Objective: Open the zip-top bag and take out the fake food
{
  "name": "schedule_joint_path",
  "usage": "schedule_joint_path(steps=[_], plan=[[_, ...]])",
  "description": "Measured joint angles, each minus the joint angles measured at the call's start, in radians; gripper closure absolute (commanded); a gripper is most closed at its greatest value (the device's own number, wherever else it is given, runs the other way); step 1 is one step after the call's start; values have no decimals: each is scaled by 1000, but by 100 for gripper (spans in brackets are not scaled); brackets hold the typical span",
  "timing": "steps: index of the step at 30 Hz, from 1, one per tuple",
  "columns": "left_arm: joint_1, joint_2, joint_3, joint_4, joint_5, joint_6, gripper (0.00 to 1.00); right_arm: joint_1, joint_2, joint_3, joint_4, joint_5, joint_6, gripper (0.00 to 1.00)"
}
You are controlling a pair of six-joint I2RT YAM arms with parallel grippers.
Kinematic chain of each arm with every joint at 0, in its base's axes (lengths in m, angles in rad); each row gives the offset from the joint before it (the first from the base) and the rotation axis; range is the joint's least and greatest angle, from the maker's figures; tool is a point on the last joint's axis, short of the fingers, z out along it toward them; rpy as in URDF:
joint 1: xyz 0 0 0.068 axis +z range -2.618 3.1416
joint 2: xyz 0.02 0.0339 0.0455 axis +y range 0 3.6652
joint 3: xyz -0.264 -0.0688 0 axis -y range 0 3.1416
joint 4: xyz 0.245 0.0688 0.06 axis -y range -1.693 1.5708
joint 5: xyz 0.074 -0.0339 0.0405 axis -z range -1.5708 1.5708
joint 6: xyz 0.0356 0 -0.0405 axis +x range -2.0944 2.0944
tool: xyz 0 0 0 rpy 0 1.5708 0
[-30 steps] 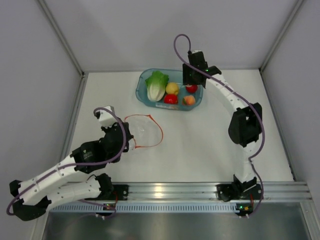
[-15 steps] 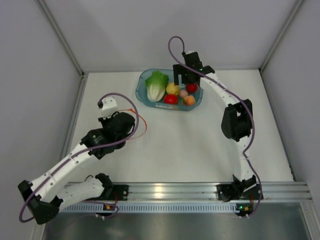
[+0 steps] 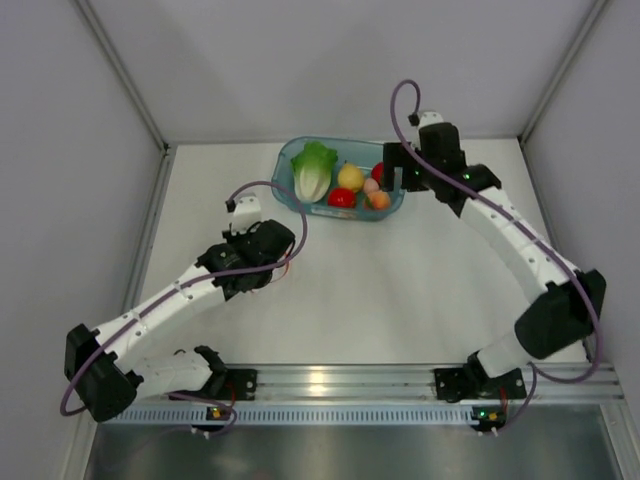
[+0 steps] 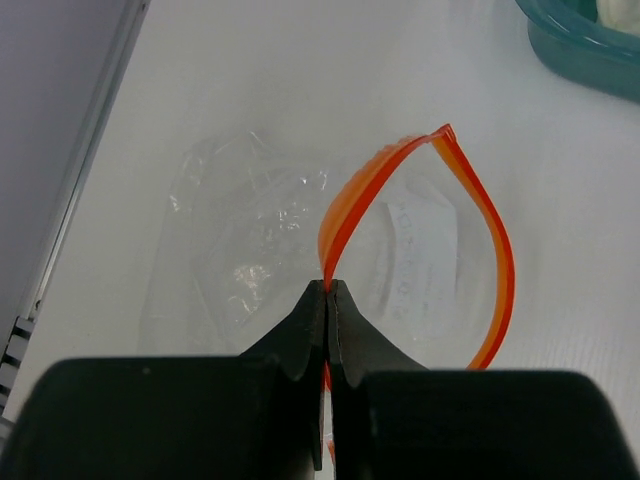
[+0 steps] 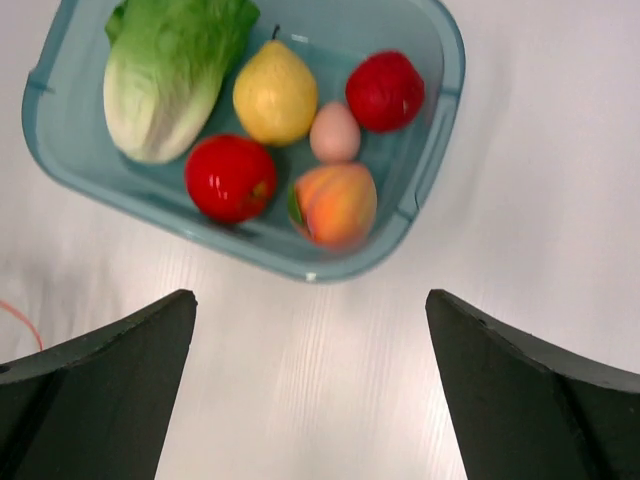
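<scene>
The clear, crinkly zip-top bag [image 4: 250, 250] hangs above the white table, its orange-red zip strip [image 4: 495, 260] pulled into an open loop. My left gripper [image 4: 330, 288] is shut on one side of that strip; from above, the gripper [image 3: 272, 248] covers most of the bag. No food shows inside the bag. The fake food sits in the teal bin [image 5: 440, 150]: lettuce [image 5: 170, 70], yellow fruit [image 5: 275, 92], two red pieces [image 5: 230, 178], a peach [image 5: 335, 205] and a small pink piece [image 5: 334, 132]. My right gripper [image 5: 310, 300] hangs open and empty above the bin's right end.
The teal bin [image 3: 283, 165] stands at the back centre of the table. Grey walls close in the left, right and back sides. A metal rail [image 3: 330, 380] with both arm bases runs along the near edge.
The right gripper opened wide, a small pink piece now lies in the bin, and that arm swung right. The left arm brought the bag's strip down.
</scene>
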Motion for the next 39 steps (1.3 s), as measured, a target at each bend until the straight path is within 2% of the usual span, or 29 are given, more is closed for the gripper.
schedule_joint_path(steps=[3,4,6,7,10,13,16,21,33,39], plan=[[-14,34,0,0,18,-15,88,-3,-176,-184,21,-11,16,1],[-22,43,0,0,25,-20,75,-3,-225,-239,28,-13,25,1],[-45,60,0,0,37,-26,58,-3,-290,-320,31,-15,35,0],[-61,70,0,1,46,-29,37,-3,-320,-361,31,-14,42,0],[-87,86,3,7,80,-26,13,-3,-388,-448,31,-16,53,1],[-97,80,3,30,135,-11,2,-3,-457,-515,29,-10,60,1],[-97,38,2,74,204,17,2,-3,-532,-554,22,8,60,1],[-97,-124,0,136,275,66,2,-3,-691,-592,-2,31,59,1],[-97,-543,-12,134,287,245,2,-4,-1056,-655,-90,45,23,1],[-97,-564,0,95,248,351,2,-4,-1112,-664,-89,97,-5,1]])
